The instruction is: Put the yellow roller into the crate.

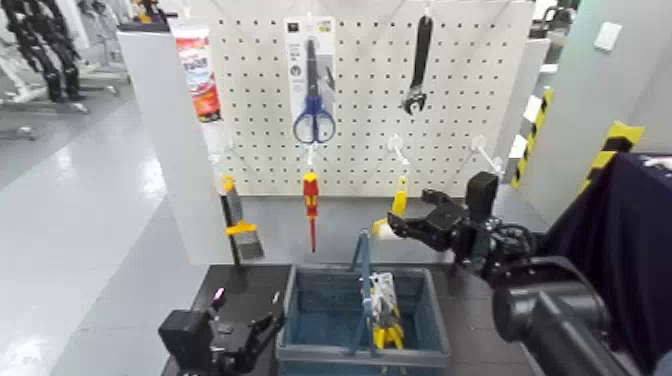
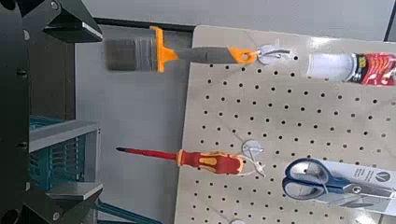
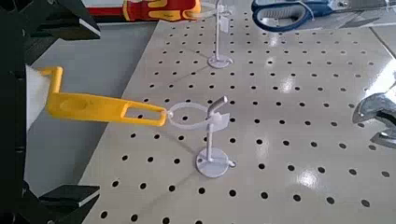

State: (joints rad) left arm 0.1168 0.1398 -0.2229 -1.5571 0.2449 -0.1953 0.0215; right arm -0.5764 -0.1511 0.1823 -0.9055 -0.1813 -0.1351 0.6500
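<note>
The yellow roller (image 1: 399,203) hangs by its handle's ring from a pegboard hook, its white sleeve at the lower end. In the right wrist view its yellow handle (image 3: 98,108) and sleeve (image 3: 34,93) lie between my fingers. My right gripper (image 1: 392,229) (image 3: 75,107) is open, its jaws standing on either side of the roller's sleeve end and apart from it. The teal-grey crate (image 1: 300,310) with its upright hoop handle stands below the pegboard; its corner also shows in the left wrist view (image 2: 47,154). My left gripper (image 1: 266,332) (image 2: 75,112) is open and empty, low beside the crate's left side.
On the pegboard (image 1: 460,110) hang blue scissors (image 1: 314,122), a black wrench (image 1: 417,70), a tube (image 1: 201,85), a paintbrush (image 1: 241,225) and a red-and-yellow screwdriver (image 1: 311,200). Yellow and white tools (image 1: 384,312) lie in the crate. Bare hooks (image 3: 213,140) stick out near the roller.
</note>
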